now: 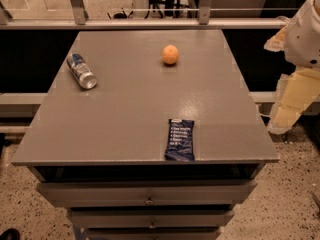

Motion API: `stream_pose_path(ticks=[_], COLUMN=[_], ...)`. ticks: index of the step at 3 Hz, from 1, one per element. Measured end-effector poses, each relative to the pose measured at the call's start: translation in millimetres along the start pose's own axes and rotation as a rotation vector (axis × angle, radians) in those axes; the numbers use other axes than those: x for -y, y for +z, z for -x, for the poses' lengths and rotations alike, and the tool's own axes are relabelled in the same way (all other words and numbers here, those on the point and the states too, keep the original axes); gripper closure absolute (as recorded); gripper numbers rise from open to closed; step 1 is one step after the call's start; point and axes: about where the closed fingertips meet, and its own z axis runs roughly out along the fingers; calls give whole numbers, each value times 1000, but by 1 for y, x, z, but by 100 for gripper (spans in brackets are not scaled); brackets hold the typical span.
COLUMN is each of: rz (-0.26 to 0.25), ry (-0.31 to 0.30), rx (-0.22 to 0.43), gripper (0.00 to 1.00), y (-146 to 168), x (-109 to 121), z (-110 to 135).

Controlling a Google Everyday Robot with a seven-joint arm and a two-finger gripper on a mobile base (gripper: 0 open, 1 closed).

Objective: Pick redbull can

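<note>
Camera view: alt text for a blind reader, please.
A drink can lies on its side at the far left of a grey table, with an orange and a snack bar. The gripper hangs beyond the right edge.

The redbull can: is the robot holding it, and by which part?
No. The redbull can lies on its side, untouched, at the left of the table; the gripper hangs beyond the right edge, far from it.
</note>
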Motion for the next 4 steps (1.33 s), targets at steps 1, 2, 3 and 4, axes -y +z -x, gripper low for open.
stream_pose_path(ticks=[1,2,3,4], rz=[0,13,46,74], ry=[0,-25,-66,-31], rx=[0,47,145,216], gripper=[0,0,0,0], y=[0,8,39,73], x=[0,2,21,44], z=[0,23,104,191])
